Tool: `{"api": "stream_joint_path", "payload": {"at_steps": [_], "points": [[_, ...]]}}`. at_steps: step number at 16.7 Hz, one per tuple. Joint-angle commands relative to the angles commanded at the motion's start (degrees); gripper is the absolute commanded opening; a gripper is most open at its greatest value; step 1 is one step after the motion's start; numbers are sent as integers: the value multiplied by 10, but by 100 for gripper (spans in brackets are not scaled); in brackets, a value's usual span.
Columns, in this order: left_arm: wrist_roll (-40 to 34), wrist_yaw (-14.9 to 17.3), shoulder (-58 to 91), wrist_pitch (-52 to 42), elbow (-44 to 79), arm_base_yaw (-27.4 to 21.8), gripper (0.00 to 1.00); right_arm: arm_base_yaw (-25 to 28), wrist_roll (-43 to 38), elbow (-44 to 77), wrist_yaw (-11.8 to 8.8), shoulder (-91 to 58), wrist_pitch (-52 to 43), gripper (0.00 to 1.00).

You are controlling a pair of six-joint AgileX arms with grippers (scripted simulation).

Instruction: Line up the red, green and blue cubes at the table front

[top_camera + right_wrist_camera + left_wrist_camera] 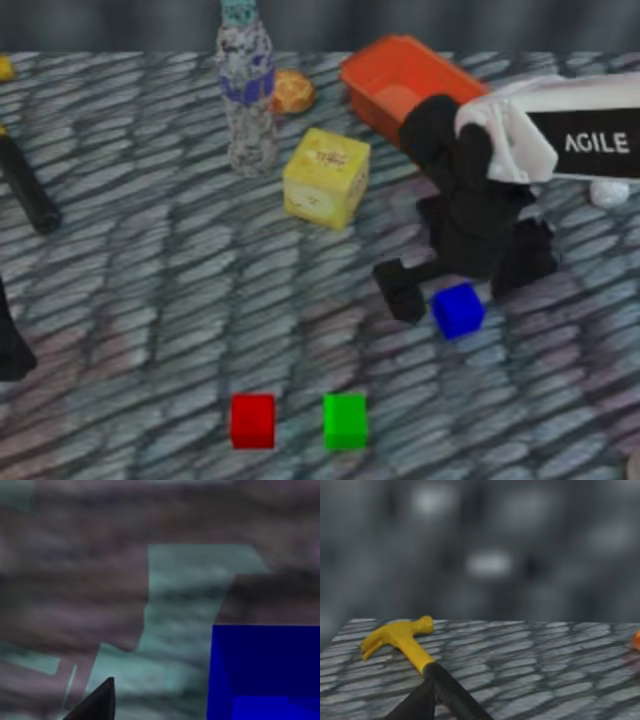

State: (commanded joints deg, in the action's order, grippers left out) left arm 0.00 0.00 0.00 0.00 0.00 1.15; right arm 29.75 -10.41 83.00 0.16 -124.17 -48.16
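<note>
Top view: right gripper (452,285) sat right of centre, fingers spread apart, one finger (401,289) left of the blue cube (459,309), other at the cube's far right; cube between them on the table (150,300), contact not clear. Red cube (252,420) and green cube (345,420) sat side by side at the near edge, red on the left, small gap between. Yellow block (326,177), bottle (247,90) and orange tray (400,80) stood farther back. Left arm (12,345) parked at left edge.

Left wrist view: yellow-headed hammer (405,642) lay on the table; left gripper's state – cannot tell.

Right wrist view: blue cube (265,672) close, one dark fingertip (97,702) apart from it
</note>
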Motion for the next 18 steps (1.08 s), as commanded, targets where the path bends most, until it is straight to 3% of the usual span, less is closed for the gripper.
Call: {"api": "stream_joint_path", "payload": {"at_steps": [6, 18], "points": [[0, 0, 0, 0, 0, 0, 100, 1, -1, -21, 0, -21, 35, 100], [0, 0, 0, 0, 0, 0, 100, 1, -1, -21, 0, -21, 35, 10]]}}
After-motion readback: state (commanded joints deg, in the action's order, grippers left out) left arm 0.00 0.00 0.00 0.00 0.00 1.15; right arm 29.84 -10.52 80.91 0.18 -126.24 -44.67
